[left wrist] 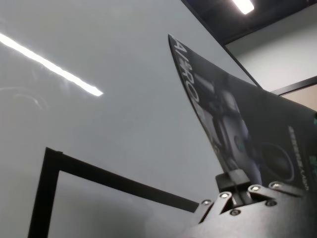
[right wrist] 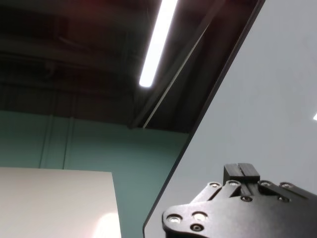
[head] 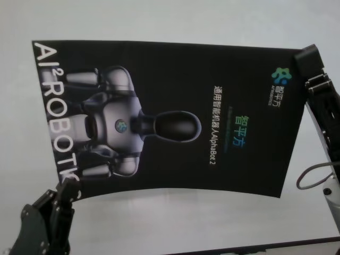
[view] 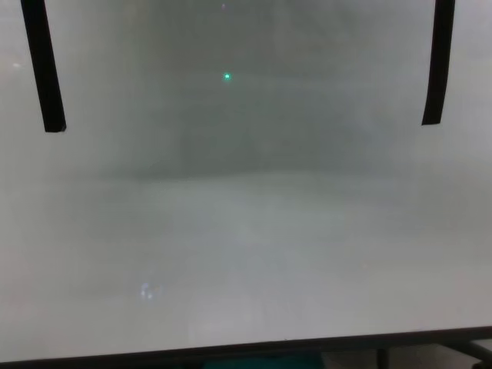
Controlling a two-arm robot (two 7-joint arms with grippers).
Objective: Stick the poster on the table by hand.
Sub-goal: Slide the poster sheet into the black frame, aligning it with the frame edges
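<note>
The poster (head: pixel 170 122) is a large black glossy sheet with a silver-grey robot figure and white lettering. It hangs slightly bowed above the white-grey table (head: pixel 159 223). My left gripper (head: pixel 66 188) is shut on its near left corner. In the left wrist view the poster (left wrist: pixel 247 129) rises out of that gripper (left wrist: pixel 237 181). My right gripper (head: pixel 304 58) is at the far right corner. In the right wrist view its fingers (right wrist: pixel 241 171) stand together, and the poster does not show there. The chest view shows only a soft shadow on the table (view: pixel 246 254).
Two narrow black tape strips (view: pixel 44 69) (view: pixel 437 65) lie on the table at the far left and far right. The table's dark front edge (view: pixel 246 350) runs along the bottom. A loose cable (head: pixel 313 178) loops beside my right arm. Black lines (left wrist: pixel 49 173) mark the table.
</note>
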